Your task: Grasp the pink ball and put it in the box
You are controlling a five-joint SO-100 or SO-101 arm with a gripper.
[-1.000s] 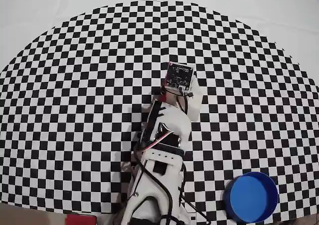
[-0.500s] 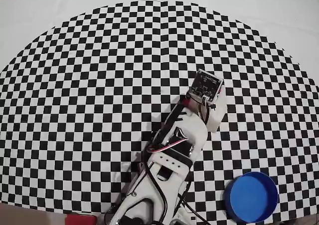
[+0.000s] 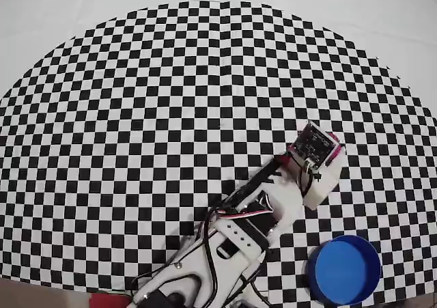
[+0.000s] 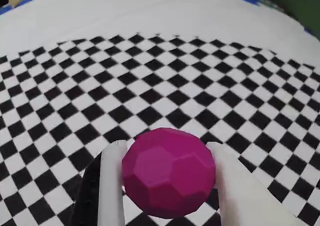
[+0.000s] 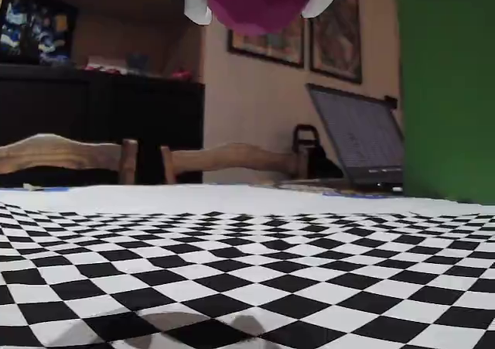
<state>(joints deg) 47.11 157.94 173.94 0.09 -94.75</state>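
While raised above the checkered mat, hand clamping pink ball between fingers.

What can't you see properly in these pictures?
- The pink ball in the overhead view: only a sliver shows; the wrist camera board hides the rest.
- The pink ball's top in the fixed view: cut off by the edge.
- The box: absent from the wrist and fixed views.
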